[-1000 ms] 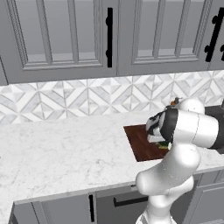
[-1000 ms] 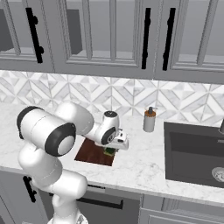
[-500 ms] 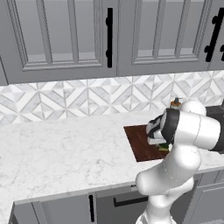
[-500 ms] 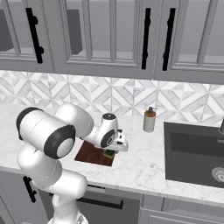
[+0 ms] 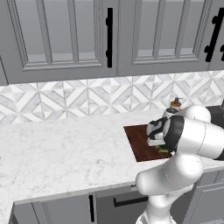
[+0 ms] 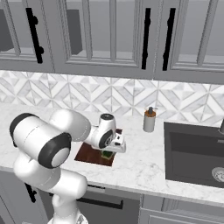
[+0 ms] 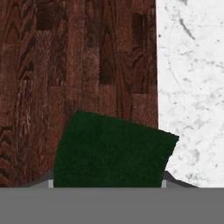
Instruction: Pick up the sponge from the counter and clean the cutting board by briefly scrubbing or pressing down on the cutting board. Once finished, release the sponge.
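Observation:
The dark reddish-brown cutting board (image 6: 89, 154) lies on the white marble counter (image 6: 144, 168). My gripper (image 6: 110, 151) is shut on the sponge (image 6: 107, 154), which is low over the board's front right corner. In the hand view the sponge's dark green face (image 7: 111, 151) covers the gap between the fingers of my gripper (image 7: 108, 181). It lies over the board's wood grain (image 7: 78, 65) right at the board's edge, with counter (image 7: 190, 87) beside it. From the left base view, a sliver of sponge (image 5: 164, 148) shows under the hand, on the board (image 5: 141, 143).
A soap bottle (image 6: 149, 120) stands behind the board by the tiled backsplash. The dark sink basin (image 6: 194, 151) is set into the counter to the right. To the left of the board runs a long stretch of counter (image 5: 61, 151). Grey wall cabinets hang above.
The hand has slid a little across the board toward its front edge, keeping the sponge in its grip. The board and bottle have stayed put.

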### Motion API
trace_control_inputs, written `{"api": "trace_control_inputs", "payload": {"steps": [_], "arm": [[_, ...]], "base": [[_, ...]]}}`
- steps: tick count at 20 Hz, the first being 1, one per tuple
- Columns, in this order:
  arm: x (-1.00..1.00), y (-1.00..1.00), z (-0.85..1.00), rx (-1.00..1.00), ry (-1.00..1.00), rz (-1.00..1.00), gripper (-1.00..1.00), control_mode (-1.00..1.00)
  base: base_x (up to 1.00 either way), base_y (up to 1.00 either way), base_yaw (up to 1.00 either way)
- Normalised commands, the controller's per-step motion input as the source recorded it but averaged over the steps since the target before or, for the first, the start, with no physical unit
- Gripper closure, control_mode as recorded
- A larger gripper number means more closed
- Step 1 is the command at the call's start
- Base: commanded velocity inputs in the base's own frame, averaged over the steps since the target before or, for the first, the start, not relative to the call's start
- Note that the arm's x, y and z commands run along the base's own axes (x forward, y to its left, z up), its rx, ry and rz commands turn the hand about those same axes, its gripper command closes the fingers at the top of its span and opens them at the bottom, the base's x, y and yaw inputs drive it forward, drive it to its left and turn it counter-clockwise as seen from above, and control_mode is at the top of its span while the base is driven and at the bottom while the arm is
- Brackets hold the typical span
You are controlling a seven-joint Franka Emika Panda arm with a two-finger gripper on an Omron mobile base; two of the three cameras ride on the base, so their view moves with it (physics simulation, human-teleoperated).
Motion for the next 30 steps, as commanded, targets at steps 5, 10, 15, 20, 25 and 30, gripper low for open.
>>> {"api": "trace_control_inputs", "payload": {"steps": [5,10,15,20,25,30], "arm": [[-0.26,0.18,-0.28,0.0,0.0,0.0,1.0,-1.0],[-0.21,0.33,-0.59,0.0,0.03,0.0,1.0,-1.0],[-0.23,0.37,-0.19,0.0,-0.02,0.0,1.0,-1.0],[-0.14,0.45,0.0,0.0,-0.01,0.0,1.0,-1.0],[0.09,0.34,-0.05,0.0,0.0,0.0,1.0,-1.0],[0.06,0.25,-0.58,0.0,0.02,0.0,1.0,-1.0]], "base": [[0.0,0.0,0.0],[0.0,0.0,0.0],[0.0,0.0,0.0],[0.0,0.0,0.0],[0.0,0.0,0.0],[0.0,0.0,0.0]]}}
